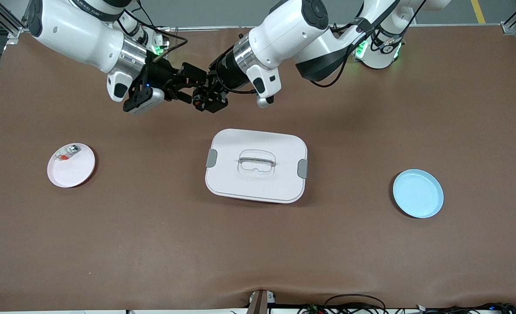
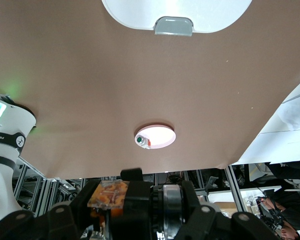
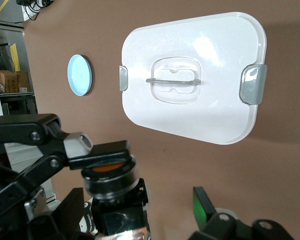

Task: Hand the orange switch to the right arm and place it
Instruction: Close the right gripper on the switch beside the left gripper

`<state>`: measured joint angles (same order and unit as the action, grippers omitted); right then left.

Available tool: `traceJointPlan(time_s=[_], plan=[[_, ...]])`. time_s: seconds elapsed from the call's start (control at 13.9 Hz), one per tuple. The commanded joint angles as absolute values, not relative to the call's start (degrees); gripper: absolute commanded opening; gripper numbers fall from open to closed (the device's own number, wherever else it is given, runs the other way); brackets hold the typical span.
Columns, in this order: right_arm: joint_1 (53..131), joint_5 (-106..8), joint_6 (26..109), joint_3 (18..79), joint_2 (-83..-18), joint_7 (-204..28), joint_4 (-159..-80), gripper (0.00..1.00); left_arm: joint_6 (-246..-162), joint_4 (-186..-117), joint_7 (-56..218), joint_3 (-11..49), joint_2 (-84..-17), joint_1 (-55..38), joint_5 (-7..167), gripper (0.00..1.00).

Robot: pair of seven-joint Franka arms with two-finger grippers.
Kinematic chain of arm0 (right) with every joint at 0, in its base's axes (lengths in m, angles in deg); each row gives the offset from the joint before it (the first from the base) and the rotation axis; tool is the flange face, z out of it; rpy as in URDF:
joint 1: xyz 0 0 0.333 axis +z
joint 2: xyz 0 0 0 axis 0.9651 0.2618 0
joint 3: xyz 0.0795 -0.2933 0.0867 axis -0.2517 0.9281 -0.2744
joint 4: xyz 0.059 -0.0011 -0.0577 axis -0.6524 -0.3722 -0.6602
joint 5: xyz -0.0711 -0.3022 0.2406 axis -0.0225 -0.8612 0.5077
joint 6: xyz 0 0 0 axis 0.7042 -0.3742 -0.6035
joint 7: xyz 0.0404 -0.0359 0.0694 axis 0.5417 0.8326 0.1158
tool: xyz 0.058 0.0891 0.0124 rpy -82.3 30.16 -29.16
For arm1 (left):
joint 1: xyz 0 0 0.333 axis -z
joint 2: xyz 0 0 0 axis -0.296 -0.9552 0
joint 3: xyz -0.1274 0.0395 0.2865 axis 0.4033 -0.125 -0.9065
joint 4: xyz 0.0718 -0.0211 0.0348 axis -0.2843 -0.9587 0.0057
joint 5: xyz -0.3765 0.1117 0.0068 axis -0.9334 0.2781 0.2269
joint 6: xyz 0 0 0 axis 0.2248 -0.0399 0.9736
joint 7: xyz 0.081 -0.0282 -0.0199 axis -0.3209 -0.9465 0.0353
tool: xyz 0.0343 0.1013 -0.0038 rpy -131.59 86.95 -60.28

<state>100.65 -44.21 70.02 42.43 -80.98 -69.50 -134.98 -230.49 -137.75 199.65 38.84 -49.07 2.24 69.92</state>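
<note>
The orange switch (image 1: 197,98) hangs in the air over the brown table, where both grippers meet. My left gripper (image 1: 203,95) is shut on it. In the right wrist view its orange cap and silver collar (image 3: 108,171) sit between the left gripper's fingertips (image 3: 78,145). My right gripper (image 1: 183,83) is open, one finger on each side of the switch's black body (image 3: 121,216), with a gap to the green-lit finger (image 3: 203,204). In the left wrist view the switch (image 2: 109,195) shows in my left gripper (image 2: 132,201).
A white lidded box (image 1: 223,183) lies mid-table. A pink plate (image 1: 72,172) with a small silver-white part (image 1: 66,153) lies toward the right arm's end. A light blue plate (image 1: 418,193) lies toward the left arm's end.
</note>
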Motion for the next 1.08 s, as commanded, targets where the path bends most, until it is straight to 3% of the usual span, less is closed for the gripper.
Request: traceJointPlan(time_s=[0.0, 0.14, 0.29, 0.36, 0.72, 0.79, 0.94, 1.01], plan=[[101.5, -43.2, 70.6, 42.9, -82.3, -68.7, -136.3, 0.67, -230.3, -137.1, 201.4, 38.8, -48.6, 2.6, 71.3, 0.28], [101.5, -43.2, 70.6, 42.9, -82.4, -68.9, -136.2, 0.45, -230.3, -137.1, 201.4, 38.8, -48.5, 2.6, 71.3, 0.28], [101.5, -43.2, 70.2, 42.9, -82.4, -69.3, -136.0, 0.05, -230.3, -137.1, 201.4, 38.8, -48.5, 2.6, 71.3, 0.28], [101.5, -43.2, 70.2, 43.0, -82.4, -68.9, -135.9, 0.00, -230.3, -137.1, 201.3, 38.8, -48.5, 2.6, 71.3, 0.28], [101.5, -43.2, 70.6, 43.0, -82.3, -69.3, -135.8, 0.00, -230.3, -137.1, 201.2, 38.8, -48.5, 2.6, 71.4, 0.31], [101.5, -43.2, 70.6, 43.0, -82.3, -69.5, -135.8, 0.00, -230.3, -137.1, 201.0, 38.8, -48.5, 2.5, 71.4, 0.48], [101.4, -43.2, 70.6, 43.0, -82.4, -69.8, -135.5, 0.00, -230.4, -137.1, 201.1, 38.8, -48.4, 2.4, 72.8, 1.00], [101.2, -43.2, 70.5, 43.1, -82.3, -70.0, -135.4, 0.00, -230.4, -137.1, 201.2, 38.8, -48.2, 2.4, 73.2, 1.00]])
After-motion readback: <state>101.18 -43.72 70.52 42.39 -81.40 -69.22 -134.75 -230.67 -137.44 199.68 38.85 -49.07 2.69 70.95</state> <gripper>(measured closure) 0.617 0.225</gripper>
